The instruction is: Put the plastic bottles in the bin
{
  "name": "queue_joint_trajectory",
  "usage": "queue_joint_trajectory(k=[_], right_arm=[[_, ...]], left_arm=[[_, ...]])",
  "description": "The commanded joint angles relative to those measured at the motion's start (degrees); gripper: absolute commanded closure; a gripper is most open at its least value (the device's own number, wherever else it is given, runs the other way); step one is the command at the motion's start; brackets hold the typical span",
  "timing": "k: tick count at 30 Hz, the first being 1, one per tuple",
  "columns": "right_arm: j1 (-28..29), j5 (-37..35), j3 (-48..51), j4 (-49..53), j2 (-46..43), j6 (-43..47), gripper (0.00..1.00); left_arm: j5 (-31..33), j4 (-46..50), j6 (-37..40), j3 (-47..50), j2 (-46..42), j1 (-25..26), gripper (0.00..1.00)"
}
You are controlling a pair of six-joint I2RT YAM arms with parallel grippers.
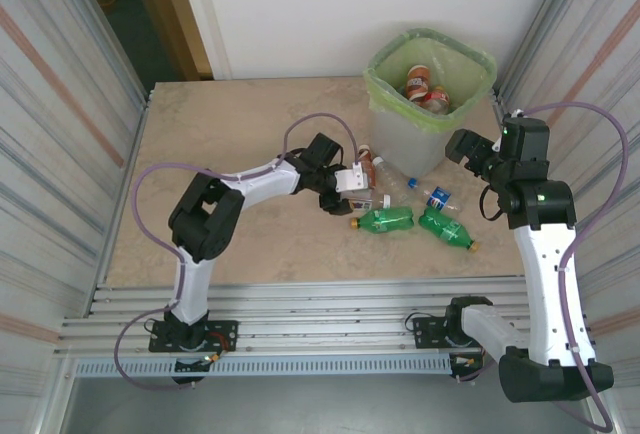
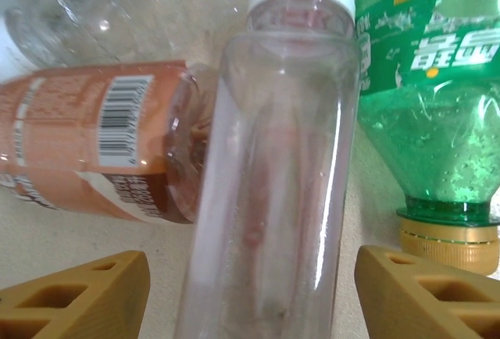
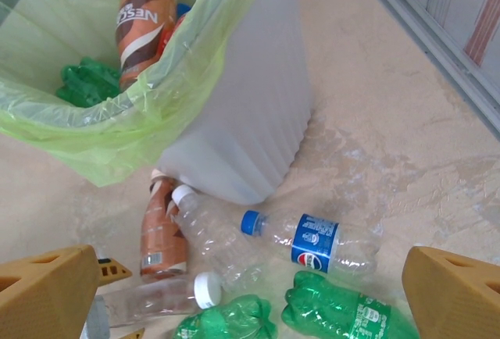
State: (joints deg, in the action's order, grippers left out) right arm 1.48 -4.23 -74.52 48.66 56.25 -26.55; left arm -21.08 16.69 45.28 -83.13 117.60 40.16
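Left wrist view, nearest the lens: a clear plastic bottle with a white cap (image 2: 273, 183) lies on the pale stone-patterned bench (image 1: 220, 134), running straight up between the left jaws. The jaws are part-open, with one tan fingertip (image 2: 78, 296) on each side and a strip of bench showing at both flanks. They straddle the bottle without gripping it. Judged set across the barrel so the squeeze lands on the body, not the cap.

- A brown-labelled bottle with a barcode (image 2: 101, 148) lies crosswise on one side, seemingly touching.
- A green plastic bottle with a gold cap (image 2: 437, 144) lies just beside on the other. It is a crowded pick, so the neighbours may get nudged.
- Further loose bottles include a blue-capped clear bottle with a blue label (image 3: 312, 241) and a second green bottle (image 3: 344, 312). All lie near the foot of the bin.

The translucent grey-white bin with a light green liner (image 3: 250, 120) stands at the far right of the bench. It holds a brown coffee bottle (image 3: 144, 19) and some green ones.

The right jaws are wide and empty, hanging beside the bin. Probably parked clear of the left arm's route.
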Motion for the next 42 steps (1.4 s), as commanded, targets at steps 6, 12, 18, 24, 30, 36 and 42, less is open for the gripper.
queue_joint_trajectory(k=[6,12,18,24,30,36,42], right_arm=[[-0.16,0.52,1.22,0.13,-0.8,-1.21,0.02],[-0.2,0.62,1.48,-0.04,-0.73,-1.31,0.02],[-0.17,0.78,1.81,-0.34,-0.75,-1.44,0.02],[-0.21,0.94,1.79,-0.51,-0.63,-1.66,0.02],[-0.21,1.05,1.76,-0.56,-0.71,-1.7,0.02],[-0.22,1.15,1.65,-0.63,-0.86,-1.67,0.02],[-0.17,2.98,1.95,-1.8,-1.32,-1.67,0.02]], left_arm=[[1.71,2.99,1.99,-2.39,1.92,0.34,0.42],[3.1,3.79,2.79,-2.08,2.02,0.36,0.5],[4.59,4.4,3.58,-1.27,1.87,0.35,0.6],[5.37,4.48,3.88,-0.37,0.68,0.36,0.71],[4.77,2.9,2.74,1.78,-2.16,0.36,0.78],[4.44,-0.43,0.69,5.26,-6.89,0.4,0.84],[4.6,-3.21,-1.69,9.39,-13.26,0.69,0.88]])
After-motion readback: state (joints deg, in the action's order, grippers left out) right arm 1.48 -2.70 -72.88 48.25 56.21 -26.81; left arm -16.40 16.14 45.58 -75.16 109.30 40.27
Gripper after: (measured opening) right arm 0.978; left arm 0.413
